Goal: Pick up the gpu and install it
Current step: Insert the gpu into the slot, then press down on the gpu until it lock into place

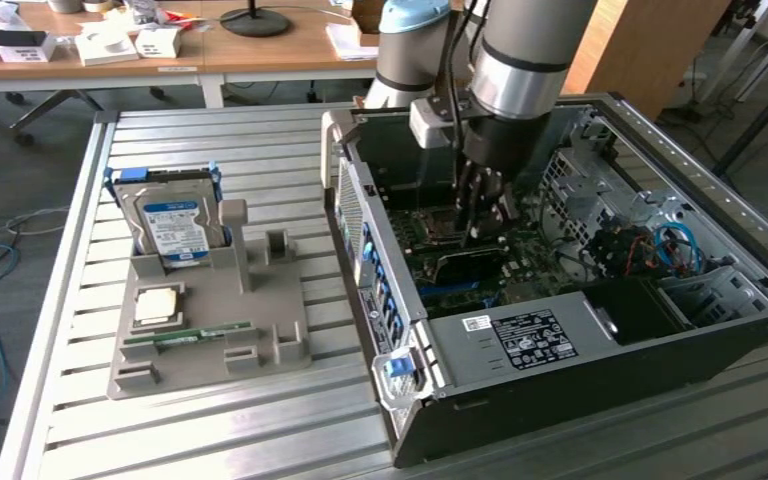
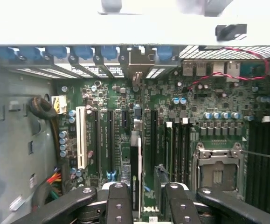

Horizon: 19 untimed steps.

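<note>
Open desktop computer case lying on its side on a slatted metal worktop, seen from above in the exterior view. Grey robot arm reaching straight down into the case, hand low over the green motherboard near the middle of the case.

From the wrist view, looking down past the hand onto the motherboard: two black fingers standing partly apart, neither wide nor closed, with board visible through the gap. The gpu seen edge-on as a thin pale strip, upright, running between the fingers in line with the long expansion slots and lying closer to one finger than the other. Not possible to tell whether either finger touches it, or whether it is seated in a slot. Row of blue latches along the case wall beyond the slots; silver processor socket off to one side; red and black wires near the rear ports.

On the exterior view's left, well apart from the case, a grey parts holder on the worktop, carrying an upright hard drive with a blue-white label, a square processor chip and a narrow green memory stick lying flat.
</note>
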Each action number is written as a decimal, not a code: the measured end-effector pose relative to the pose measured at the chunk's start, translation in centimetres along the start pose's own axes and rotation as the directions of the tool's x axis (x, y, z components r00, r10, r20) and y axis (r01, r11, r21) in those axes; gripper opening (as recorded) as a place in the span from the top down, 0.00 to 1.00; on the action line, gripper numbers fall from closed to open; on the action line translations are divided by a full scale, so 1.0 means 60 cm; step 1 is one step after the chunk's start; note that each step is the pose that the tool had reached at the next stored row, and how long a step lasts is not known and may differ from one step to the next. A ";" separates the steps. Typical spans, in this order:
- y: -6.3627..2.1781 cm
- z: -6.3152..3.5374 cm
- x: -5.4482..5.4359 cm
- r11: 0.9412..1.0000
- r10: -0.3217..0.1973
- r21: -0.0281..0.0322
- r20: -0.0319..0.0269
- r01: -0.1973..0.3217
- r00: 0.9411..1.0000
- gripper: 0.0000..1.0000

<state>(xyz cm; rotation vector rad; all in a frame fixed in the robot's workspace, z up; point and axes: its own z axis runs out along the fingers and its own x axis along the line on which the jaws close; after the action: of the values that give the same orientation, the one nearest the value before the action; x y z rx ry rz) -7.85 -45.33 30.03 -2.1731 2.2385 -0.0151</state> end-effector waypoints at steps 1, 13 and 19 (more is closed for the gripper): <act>0.000 -0.004 0.000 1.000 0.000 0.000 0.001 0.000 1.000 0.66; -0.001 -0.037 0.000 1.000 0.000 0.004 0.006 0.000 1.000 0.66; -0.001 -0.037 0.000 1.000 0.000 0.004 0.006 0.000 1.000 0.66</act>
<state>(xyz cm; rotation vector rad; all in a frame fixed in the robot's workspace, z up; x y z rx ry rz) -7.85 -45.32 32.26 -2.1680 2.2334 -0.0139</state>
